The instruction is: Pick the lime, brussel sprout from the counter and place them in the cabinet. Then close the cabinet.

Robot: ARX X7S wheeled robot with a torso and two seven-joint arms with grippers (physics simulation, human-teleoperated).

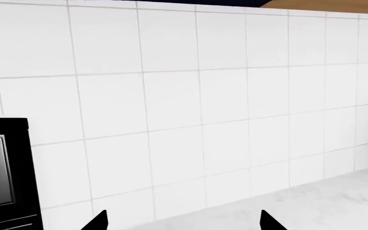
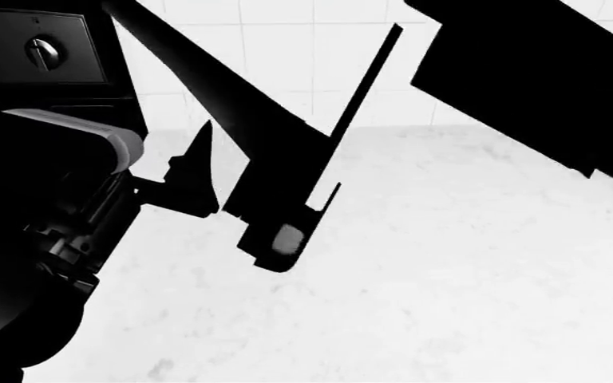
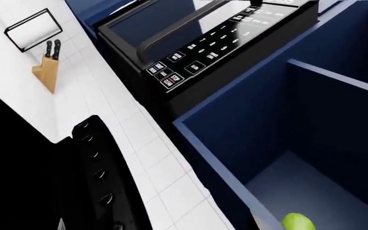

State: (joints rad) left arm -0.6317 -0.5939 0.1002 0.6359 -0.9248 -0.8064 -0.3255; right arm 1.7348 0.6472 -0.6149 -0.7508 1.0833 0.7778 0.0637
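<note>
1. In the right wrist view, the black fingertips (image 3: 97, 177) of the right gripper just show at the near edge. Both tips show, set apart, so the pincer stands open.
2. Just past those fingertips, the lime (image 3: 298, 222) lies on the floor of the open navy-blue cabinet (image 3: 248, 124), near its front edge and apart from the gripper.
3. Beyond the cabinet's side wall is a black microwave (image 3: 203, 48) with a keypad and a long bar handle.
4. Farthest in that view, a wooden knife block (image 3: 45, 69) with two black handles sits against the white tiled wall.
5. In the left wrist view, the two black fingertips of the left gripper (image 1: 184, 223) poke in at the near edge, set widely apart with nothing between them.
6. Past them lies the counter (image 1: 325, 201), then the white tile backsplash (image 1: 203, 96), with a black appliance (image 1: 5, 172) bearing a dark screen at one side.
7. From the head view, the left arm (image 2: 73, 207) sits low over the counter, and a dark arm link (image 2: 541, 72) crosses the upper right.
8. Stove knobs (image 2: 41, 52) show at the far upper left.
9. The brussel sprout appears in none of the views.
</note>
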